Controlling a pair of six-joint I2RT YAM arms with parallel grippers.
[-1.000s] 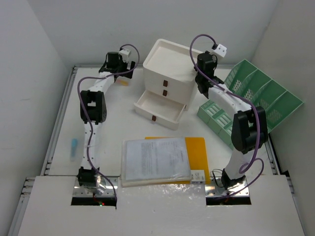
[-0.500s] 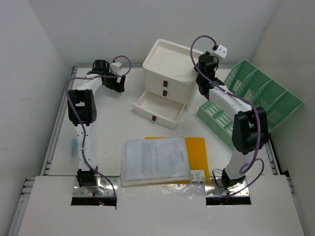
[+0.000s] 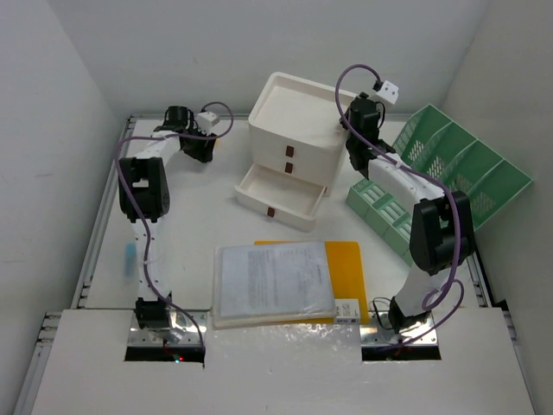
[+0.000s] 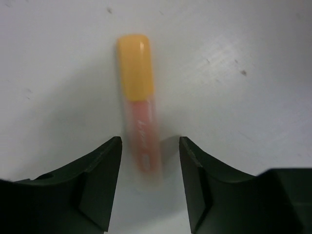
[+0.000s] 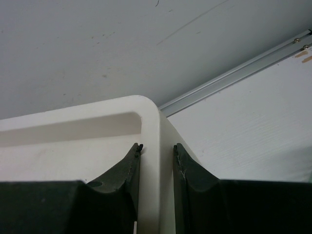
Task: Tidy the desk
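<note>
White desk (image 3: pixel 199 233), grey walls (image 3: pixel 259 35). Left gripper (image 4: pixel 148 146) half open astride a tube (image 4: pixel 136 83); right gripper (image 5: pixel 157 151) clamps box (image 5: pixel 97 112) rim.

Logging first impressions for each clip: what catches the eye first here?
The white drawer box stands at the far middle of the desk, bottom drawer pulled out, its top rim pinched by the right fingers. Far left, the left fingers straddle an orange-capped tube lying flat.
</note>
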